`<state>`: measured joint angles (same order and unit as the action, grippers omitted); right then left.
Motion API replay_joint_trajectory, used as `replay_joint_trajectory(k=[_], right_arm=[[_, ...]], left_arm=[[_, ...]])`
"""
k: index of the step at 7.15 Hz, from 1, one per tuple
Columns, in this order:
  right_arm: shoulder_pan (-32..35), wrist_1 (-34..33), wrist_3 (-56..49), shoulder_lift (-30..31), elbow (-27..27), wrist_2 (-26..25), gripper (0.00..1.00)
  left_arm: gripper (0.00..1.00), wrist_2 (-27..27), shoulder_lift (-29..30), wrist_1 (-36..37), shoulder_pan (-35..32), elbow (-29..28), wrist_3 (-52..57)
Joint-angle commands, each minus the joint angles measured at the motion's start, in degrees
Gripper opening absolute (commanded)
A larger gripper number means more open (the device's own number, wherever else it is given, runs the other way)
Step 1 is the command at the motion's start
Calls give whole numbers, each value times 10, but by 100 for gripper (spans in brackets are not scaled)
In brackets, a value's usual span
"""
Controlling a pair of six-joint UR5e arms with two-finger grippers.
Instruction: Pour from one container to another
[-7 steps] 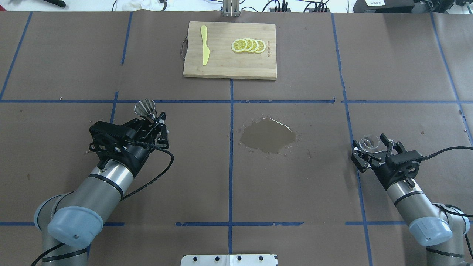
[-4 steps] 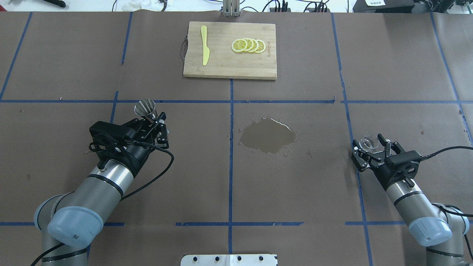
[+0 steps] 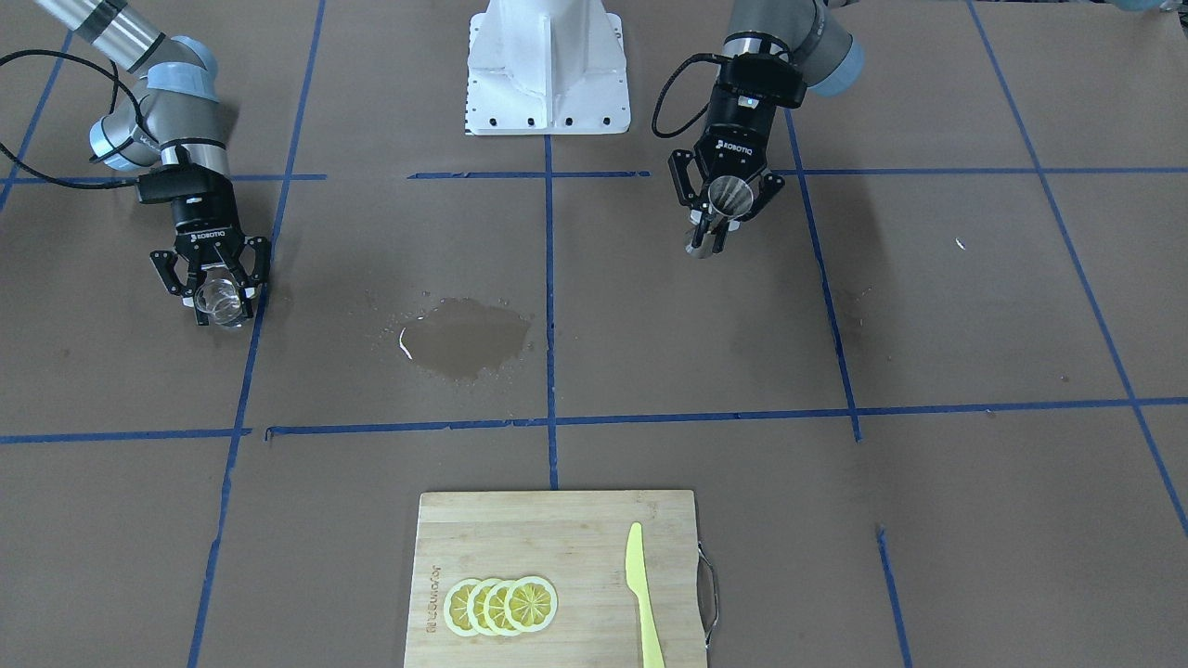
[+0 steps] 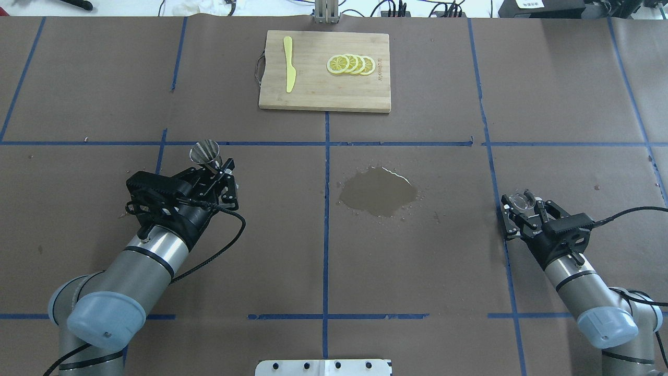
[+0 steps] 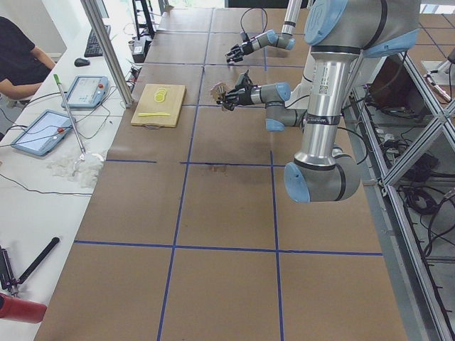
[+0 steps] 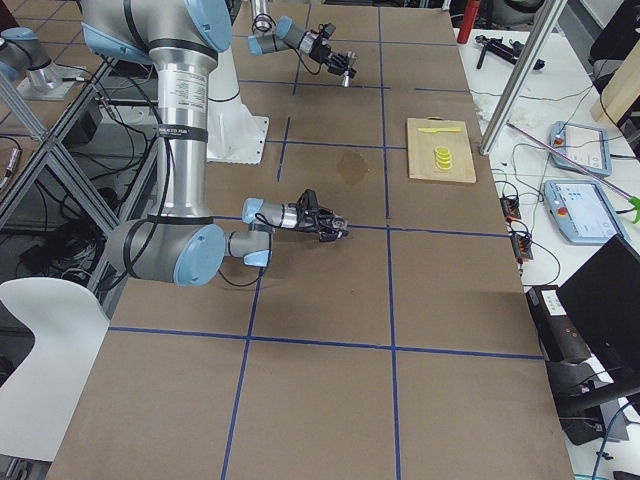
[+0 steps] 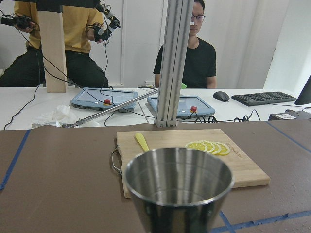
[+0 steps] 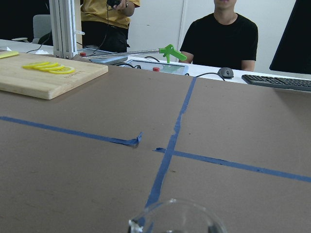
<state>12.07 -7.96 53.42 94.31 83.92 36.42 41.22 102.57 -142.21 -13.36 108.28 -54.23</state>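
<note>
In the left wrist-mounted view the steel cup [image 7: 179, 189] sits just ahead of the camera, and no liquid can be made out inside it. It is clamped at its lower part by the left gripper [image 4: 216, 168], whose jaws are closed against it. The clear glass [image 4: 520, 198] is not yet gripped by the right gripper [image 4: 523, 206], the jaws still closing around it. The glass still stands on the table.

A wet puddle [image 4: 379, 191] lies between the two grippers, well apart from each. Beyond it, the cutting board [image 4: 323, 94] with lemon slices [image 4: 350, 64] and a yellow knife [image 4: 288, 62] is left untouched.

Only the steel cup is judged to be secured. The two vessels are well apart, so bringing them together and pouring are judged to remain.
</note>
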Motion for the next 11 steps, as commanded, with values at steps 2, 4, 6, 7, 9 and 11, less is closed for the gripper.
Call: replay_joint_trajectory(k=[2, 4, 6, 7, 9, 11], right_arm=[[12, 0, -5, 6, 17, 40, 0], [34, 3, -6, 12, 71, 74, 0], [72, -3, -74, 10, 93, 125, 0], [94, -3, -176, 4, 111, 162, 0], [111, -42, -246, -42, 127, 198, 0], [118, -150, -271, -102, 198, 246, 0]], left_arm=[[0, 0, 0, 0, 0, 0, 0], [0, 0, 1, 0, 0, 1, 0], [0, 0, 5, -1, 3, 0, 0], [0, 1, 10, -1, 7, -1, 0], [0, 1, 68, 1, 8, -44, 0], [0, 1, 90, 3, 11, -62, 10]])
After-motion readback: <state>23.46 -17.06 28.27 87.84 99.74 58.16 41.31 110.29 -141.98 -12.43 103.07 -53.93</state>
